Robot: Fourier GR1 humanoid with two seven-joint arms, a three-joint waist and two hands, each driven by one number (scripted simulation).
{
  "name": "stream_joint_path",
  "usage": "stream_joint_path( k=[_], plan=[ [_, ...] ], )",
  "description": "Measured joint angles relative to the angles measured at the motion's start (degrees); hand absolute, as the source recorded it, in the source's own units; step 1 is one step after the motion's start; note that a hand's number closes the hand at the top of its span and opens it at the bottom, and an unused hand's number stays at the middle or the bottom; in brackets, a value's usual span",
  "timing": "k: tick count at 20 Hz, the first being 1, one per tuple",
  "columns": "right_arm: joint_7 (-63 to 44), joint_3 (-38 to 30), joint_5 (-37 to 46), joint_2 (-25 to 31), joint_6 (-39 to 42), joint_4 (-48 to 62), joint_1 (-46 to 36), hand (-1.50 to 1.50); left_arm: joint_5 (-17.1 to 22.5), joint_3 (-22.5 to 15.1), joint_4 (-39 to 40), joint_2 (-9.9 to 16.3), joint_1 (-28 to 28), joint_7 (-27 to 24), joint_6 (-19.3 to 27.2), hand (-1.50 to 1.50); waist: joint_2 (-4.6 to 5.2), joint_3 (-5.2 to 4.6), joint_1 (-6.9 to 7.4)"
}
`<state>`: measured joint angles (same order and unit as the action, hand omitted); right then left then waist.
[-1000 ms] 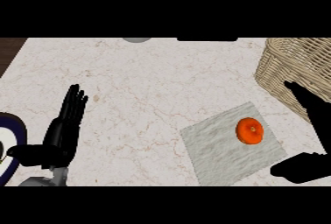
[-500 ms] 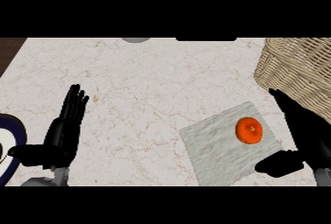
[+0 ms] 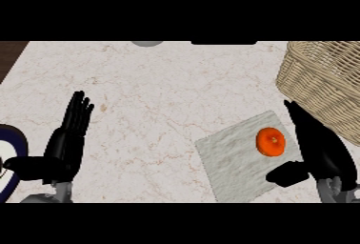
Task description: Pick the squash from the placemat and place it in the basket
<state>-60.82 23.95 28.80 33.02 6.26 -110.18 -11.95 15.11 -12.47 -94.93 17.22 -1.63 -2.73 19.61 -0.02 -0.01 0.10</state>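
An orange squash [image 3: 271, 141] lies on the grey placemat [image 3: 232, 159] at the lower right of the counter. My right hand [image 3: 320, 147] stands just right of the squash, fingers straight and pointing away from me, thumb [image 3: 287, 174] spread below the squash; it is open and not touching it. The wicker basket [image 3: 325, 81] sits at the upper right, just beyond the right hand's fingertips. My left hand [image 3: 65, 143] rests open at the lower left, fingers up.
A dark-rimmed plate [image 3: 8, 138] shows at the left edge beside the left hand. A grey round object [image 3: 146, 43] sits at the counter's far edge. The counter's dark left edge shows at the upper left.
My right hand has shifted left, closer to the squash, with the thumb now below it. The left hand and squash have not moved.
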Motion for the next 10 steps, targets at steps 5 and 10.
stream_joint_path(
  k=[5,10],
  plan=[
    [1.02,-0.75,4.51,-3.45,0.69,1.15,1.41,-1.5,-1.58,0.57,-0.34,-1.66,0.22,0.04,-0.92,0.0,-0.01,0.0,-0.03],
    [2.47,-2.0,7.89,-7.97,1.48,5.43,0.5,-1.5,-2.7,1.84,0.8,-2.85,-0.15,0.46,-2.4,0.0,0.01,0.01,0.02]
  ],
)
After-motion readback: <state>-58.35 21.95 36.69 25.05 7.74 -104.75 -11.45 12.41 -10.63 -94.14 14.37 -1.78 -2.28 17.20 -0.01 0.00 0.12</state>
